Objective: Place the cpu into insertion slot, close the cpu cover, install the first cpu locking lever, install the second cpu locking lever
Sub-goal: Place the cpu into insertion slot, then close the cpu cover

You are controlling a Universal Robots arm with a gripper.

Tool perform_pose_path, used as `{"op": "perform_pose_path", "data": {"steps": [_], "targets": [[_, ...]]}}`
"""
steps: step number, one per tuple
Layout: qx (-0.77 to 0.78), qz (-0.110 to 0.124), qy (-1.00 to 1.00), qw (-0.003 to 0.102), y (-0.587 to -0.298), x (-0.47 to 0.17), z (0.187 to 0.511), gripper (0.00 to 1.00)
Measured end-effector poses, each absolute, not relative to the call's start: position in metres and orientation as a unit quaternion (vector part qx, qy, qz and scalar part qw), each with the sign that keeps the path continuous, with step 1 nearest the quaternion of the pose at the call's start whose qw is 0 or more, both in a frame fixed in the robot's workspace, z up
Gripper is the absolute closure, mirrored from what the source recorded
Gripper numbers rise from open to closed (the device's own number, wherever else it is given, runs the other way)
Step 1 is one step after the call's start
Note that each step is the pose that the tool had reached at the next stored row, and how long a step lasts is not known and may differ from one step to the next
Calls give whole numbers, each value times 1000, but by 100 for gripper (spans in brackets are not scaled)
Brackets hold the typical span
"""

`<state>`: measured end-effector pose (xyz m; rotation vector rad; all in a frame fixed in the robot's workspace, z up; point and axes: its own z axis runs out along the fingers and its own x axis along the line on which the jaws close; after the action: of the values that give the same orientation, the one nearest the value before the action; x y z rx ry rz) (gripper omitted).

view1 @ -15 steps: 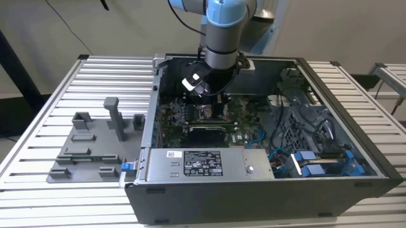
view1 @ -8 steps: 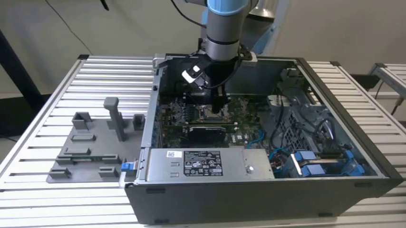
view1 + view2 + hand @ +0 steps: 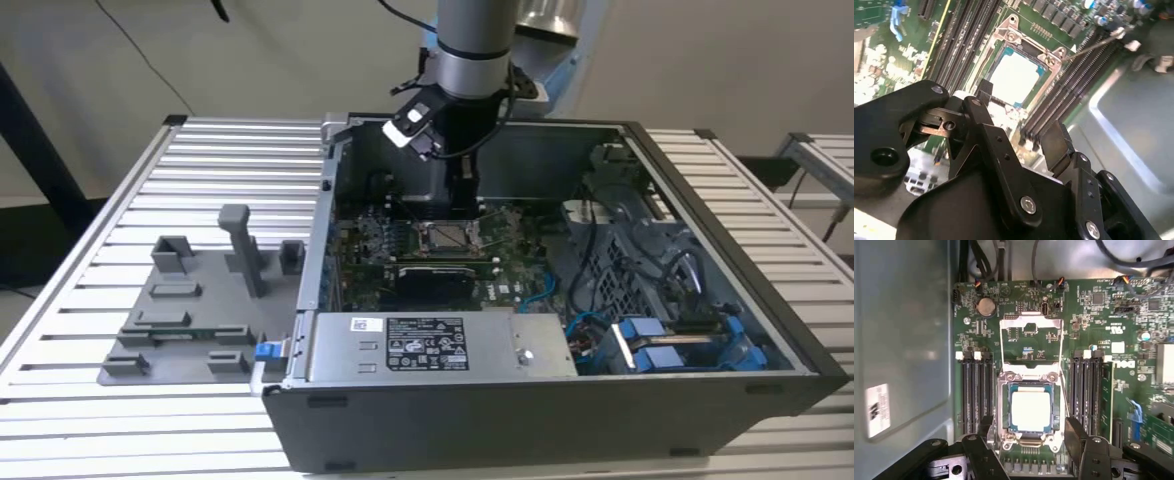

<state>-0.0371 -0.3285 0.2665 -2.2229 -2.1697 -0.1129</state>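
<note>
Silver-tan cpu: lies flat in the insertion slot; all four edges inside the metal rim; top bare
cpu cover: swung open beyond the slot edge opposite the gripper
gripper: fingers apart, holding nothing, straddling the slot's other edge; memory slots run close on both sides

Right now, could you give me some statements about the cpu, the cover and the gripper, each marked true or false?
1. The cpu lies in the insertion slot. True.
2. The cpu cover is shut over the cpu. False: it is swung open, away from the slot.
3. The gripper holds the cpu. False: it is open and empty, one finger at each side of the slot.
4. The motherboard sits inside a computer case. True.
</note>
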Motion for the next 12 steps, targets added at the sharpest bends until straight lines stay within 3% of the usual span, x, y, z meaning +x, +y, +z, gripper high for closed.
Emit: {"op": "perform_pose_path", "data": {"steps": [5,7,8,12], "targets": [[-715,-36,-698,17,-328,-37,269,34],[-715,-36,-698,17,-328,-37,269,47],[-715,-36,-698,17,-328,-37,269,47],[-715,-36,-698,17,-328,-37,269,65]]}}
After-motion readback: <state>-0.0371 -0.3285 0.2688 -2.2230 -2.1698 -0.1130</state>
